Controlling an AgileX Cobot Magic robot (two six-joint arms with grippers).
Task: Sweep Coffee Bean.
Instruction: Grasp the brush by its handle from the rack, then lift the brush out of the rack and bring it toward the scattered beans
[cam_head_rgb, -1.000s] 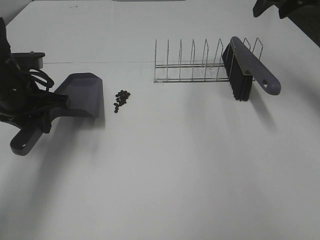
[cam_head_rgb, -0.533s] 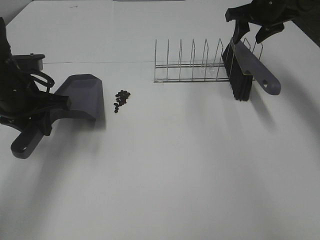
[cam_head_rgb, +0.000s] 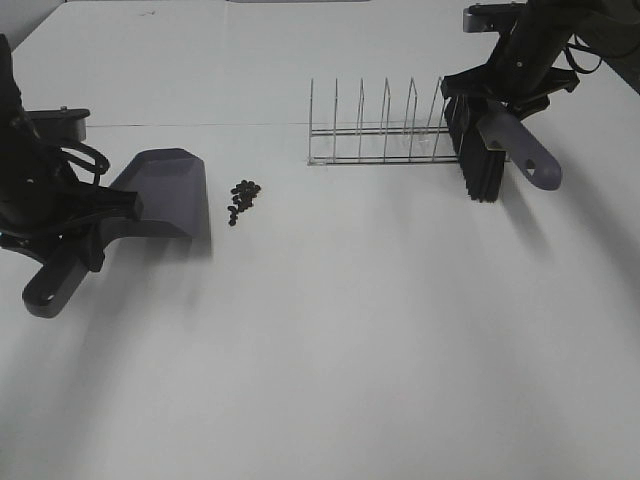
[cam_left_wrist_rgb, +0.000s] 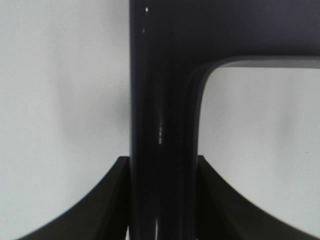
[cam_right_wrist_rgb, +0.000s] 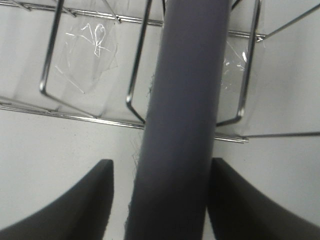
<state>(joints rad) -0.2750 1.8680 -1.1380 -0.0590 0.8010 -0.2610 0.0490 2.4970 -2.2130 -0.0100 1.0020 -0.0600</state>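
Exterior high, beans: a small cluster of dark oval coffee beans (cam_head_rgb: 242, 198) lies on the white desk (cam_head_rgb: 350, 350), off the end of the thin wire rack (cam_head_rgb: 375, 130) opposite the brush.
Exterior high, dustpan: the grey-purple plastic dustpan (cam_head_rgb: 160, 192) sits beyond the beans from the rack, mouth towards them, with nothing seen inside.
Exterior high, brush: the grey-purple, black-bristled brush (cam_head_rgb: 495, 140) leans in the rack's end slot, its handle slanting outward. The right hand (cam_head_rgb: 500, 100) is on it, well apart from the beans.
Left wrist, left hand (cam_left_wrist_rgb: 162, 165): closed on the dustpan's handle, and the nearer arm to the beans.
Right wrist, right hand: parted astride the brush handle, which runs lengthwise between the fingers (cam_right_wrist_rgb: 75, 200). A gap shows on one side, so it is probably not gripping yet.
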